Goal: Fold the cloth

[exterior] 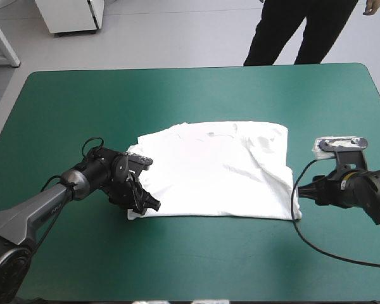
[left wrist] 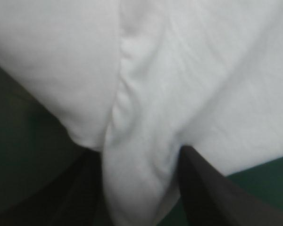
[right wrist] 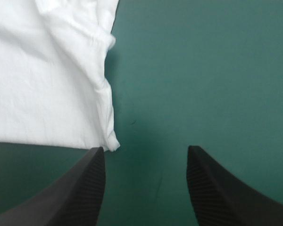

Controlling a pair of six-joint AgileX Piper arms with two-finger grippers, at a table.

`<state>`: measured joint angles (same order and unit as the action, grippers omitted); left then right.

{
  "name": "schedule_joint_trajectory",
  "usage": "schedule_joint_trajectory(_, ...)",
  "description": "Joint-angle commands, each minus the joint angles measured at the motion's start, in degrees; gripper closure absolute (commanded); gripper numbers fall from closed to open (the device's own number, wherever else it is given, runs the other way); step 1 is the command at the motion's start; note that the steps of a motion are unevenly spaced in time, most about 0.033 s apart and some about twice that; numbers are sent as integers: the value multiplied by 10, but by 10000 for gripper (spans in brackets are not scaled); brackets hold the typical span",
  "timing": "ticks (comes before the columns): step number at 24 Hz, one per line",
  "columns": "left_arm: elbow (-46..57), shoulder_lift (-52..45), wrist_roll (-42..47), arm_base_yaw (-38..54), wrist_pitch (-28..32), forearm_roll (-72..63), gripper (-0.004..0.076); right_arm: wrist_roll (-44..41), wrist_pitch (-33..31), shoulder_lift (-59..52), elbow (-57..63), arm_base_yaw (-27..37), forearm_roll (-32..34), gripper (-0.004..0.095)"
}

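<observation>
The T-shirt [exterior: 215, 168] is spread flat on the bench [exterior: 196, 253]. A bunched corner is straddled by the left gripper [left wrist: 140, 151], fingers parted. The right gripper [right wrist: 146, 148] is held wide, another corner just ahead of one fingertip.

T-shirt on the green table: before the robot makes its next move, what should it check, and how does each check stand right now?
1. T-shirt spread out on the table: ok, mostly flat, some creases.
2. Left hand at the near left corner: ok, cloth sits between its fingers.
3. Left hand gripping the cloth: not ok, fingers stand apart.
4. Right hand around the near right corner: not ok, the corner lies beside one finger, not between them.
5. Right hand open, ready to grip: ok.
</observation>
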<state>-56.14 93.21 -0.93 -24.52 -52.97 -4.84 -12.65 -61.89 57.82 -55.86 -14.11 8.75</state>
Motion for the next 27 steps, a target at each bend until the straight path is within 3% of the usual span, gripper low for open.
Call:
schedule_joint_trajectory(1, 9, 21, -3, -4, 56, -46, 519, 29, 58, 12, 45, 2, -34, 408)
schedule_joint_trajectory(5, 9, 21, -11, -4, 68, -44, 726, 38, 86, 74, 71, 2, -78, 406)
schedule_joint_trajectory(15, 9, 21, -16, -4, 71, -43, 734, 54, 151, 203, 71, 2, -104, 403)
schedule_joint_trajectory(20, 9, 21, -16, -4, 71, -43, 734, 54, 144, 247, 71, 2, -104, 414)
schedule_joint_trajectory(22, 9, 21, -16, -4, 71, -44, 734, 55, 141, 263, 71, 2, -111, 478)
schedule_joint_trajectory(27, 9, 21, -16, -4, 68, -46, 734, 81, 143, 270, 71, 1, -129, 842)
